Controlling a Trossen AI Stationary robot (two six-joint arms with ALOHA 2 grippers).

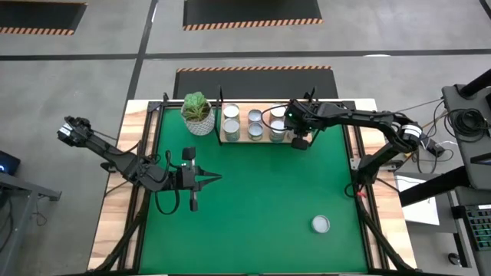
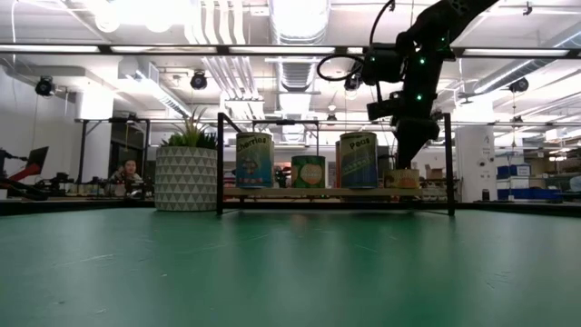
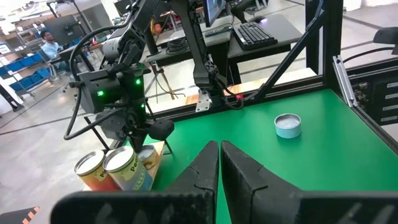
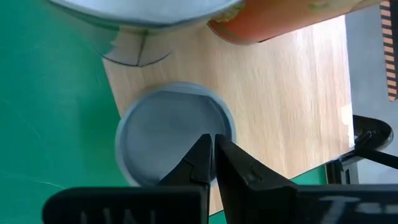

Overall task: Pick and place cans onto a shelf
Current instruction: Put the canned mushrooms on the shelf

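Observation:
The shelf [image 1: 253, 139] is a wooden board with black posts at the far middle of the green mat. Several cans [image 1: 255, 123] stand on it, tall and short [image 2: 308, 171]. One more short can [image 1: 321, 224] stands alone on the mat at the near right and also shows in the left wrist view [image 3: 288, 125]. My right gripper [image 4: 213, 149] is shut and points down over a short can's silver top [image 4: 168, 134] at the shelf's right end [image 2: 402, 179]. My left gripper [image 3: 219, 163] is shut and empty over the mat's left part [image 1: 215, 178]. My right gripper's shut fingertips [image 4: 202, 152] stand above the short can's top near its edge [image 4: 217, 124], coming from above. I cannot tell whether they touch it. The can stands upright on the board.
A white pot with a green plant [image 1: 198, 115] stands just left of the shelf. Black frame rails run along the mat's edges [image 1: 357, 165]. Bare green mat lies between the shelf and the near edge [image 1: 261, 199].

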